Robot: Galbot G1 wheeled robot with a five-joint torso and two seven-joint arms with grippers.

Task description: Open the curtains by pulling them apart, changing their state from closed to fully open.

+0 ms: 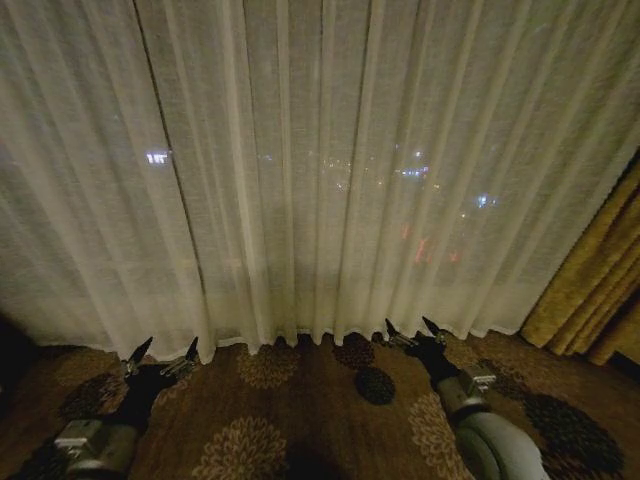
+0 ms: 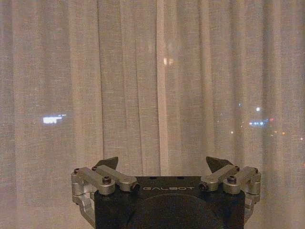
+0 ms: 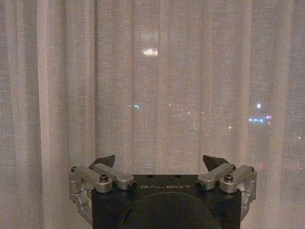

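Closed sheer curtains [image 1: 300, 170] hang directly ahead of the left gripper [image 1: 160, 355] and right gripper [image 1: 412, 330], both spread and empty; a shallow pinch would likely slip off the thin pleats.

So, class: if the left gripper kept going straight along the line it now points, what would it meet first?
Most likely the curtains. The left gripper, fingers open, points squarely at the sheer pleated fabric, and nothing lies between. How much gap remains is hard to judge; in the head view its tips sit near the hem above the carpet.
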